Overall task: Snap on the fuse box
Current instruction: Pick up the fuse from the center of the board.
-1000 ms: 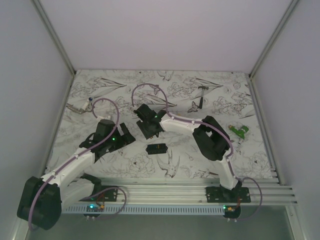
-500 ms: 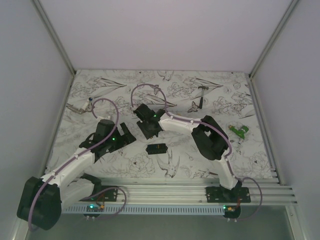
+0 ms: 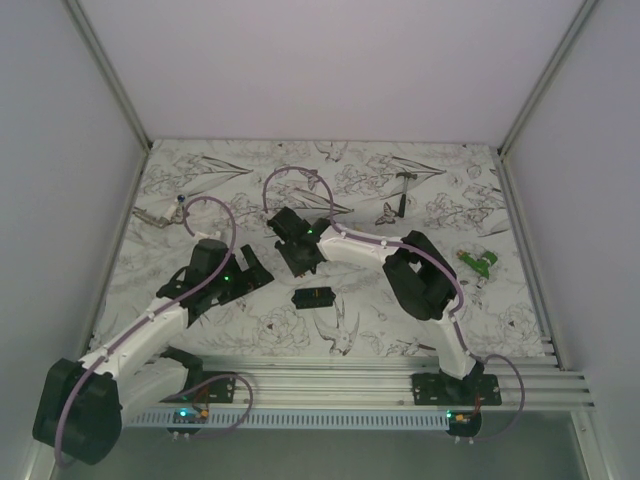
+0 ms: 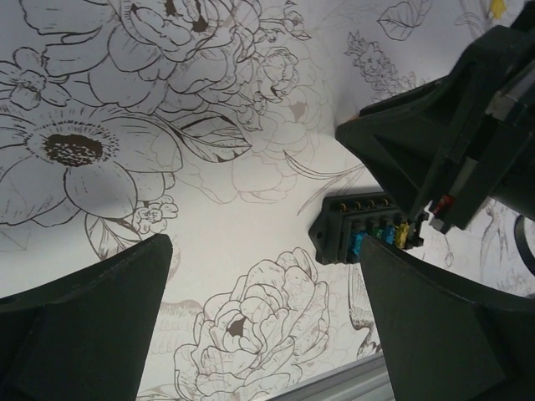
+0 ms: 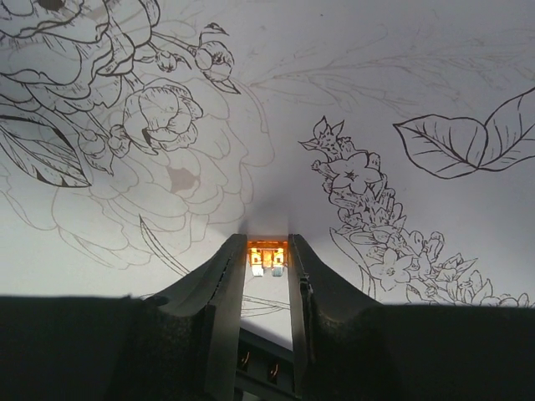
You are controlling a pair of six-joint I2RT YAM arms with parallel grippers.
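The fuse box (image 3: pixel 313 298) is a small black block lying on the flowered table mat between the two arms. In the left wrist view the fuse box (image 4: pixel 361 234) shows a row of blue, green and yellow fuses. My left gripper (image 4: pixel 263 276) hangs open over bare mat, with the box just beyond its right finger (image 4: pixel 443 326). My right gripper (image 5: pixel 267 253) is shut on a small orange fuse (image 5: pixel 267 251) at its fingertips. It stands just behind the box in the top view, right gripper (image 3: pixel 297 252). A black edge with orange slits (image 5: pixel 269 365) shows under its fingers.
A green object (image 3: pixel 478 262) lies at the right of the mat. A tiny hammer (image 3: pixel 405 190) lies at the back, and a metal tool (image 3: pixel 158 214) lies at the far left. White walls close three sides; a grooved rail (image 3: pixel 350 375) runs along the front.
The right gripper's jaws have narrowed onto the orange fuse. The left gripper's jaws have widened slightly, and its arm has edged a little. The fuse box has not moved.
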